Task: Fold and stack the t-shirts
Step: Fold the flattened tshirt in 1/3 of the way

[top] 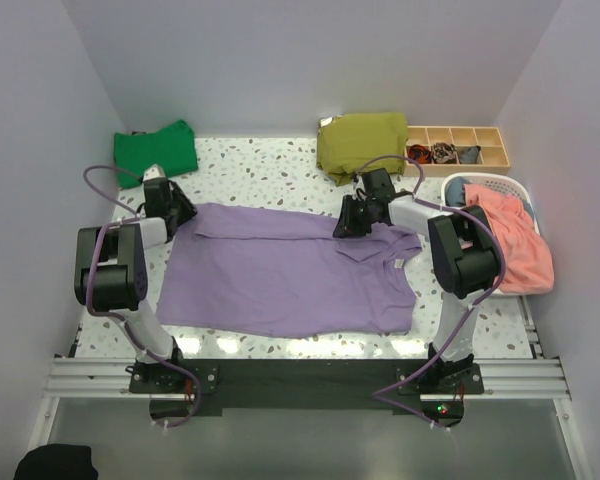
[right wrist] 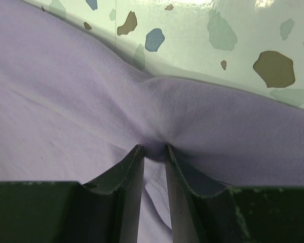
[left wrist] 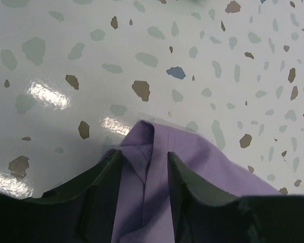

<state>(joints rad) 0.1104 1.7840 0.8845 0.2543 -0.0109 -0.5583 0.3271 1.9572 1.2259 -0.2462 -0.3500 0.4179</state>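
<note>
Left wrist view: the left gripper (left wrist: 144, 155) filled the bottom of the frame. Its two dark fingers stood apart, and a folded corner of the purple t-shirt (left wrist: 202, 177) lay loose between them on the speckled table (left wrist: 91, 61). No pinch on the cloth could be seen.

Right wrist view: the right gripper (right wrist: 153, 148) was at the bottom centre, fingers nearly together and clamped on a puckered ridge of the same shirt, close to its edge. Bare table ran along the top of the frame.

Top view: the purple t-shirt lay spread flat across the middle of the frame, with its white label (top: 398, 263) toward the right. The left gripper sat at the shirt's upper-left corner. The right gripper sat on the upper edge, right of centre, near the collar.

The green t-shirt (top: 157, 150) lay folded in the upper left, apart from the left gripper. An olive cloth (top: 360, 140) lay folded at upper centre, just beyond the right gripper. A wooden tray (top: 460, 133) lay to its right. A white basket (top: 492, 180) holding a pink cloth (top: 515, 240) was at the right edge.
</note>
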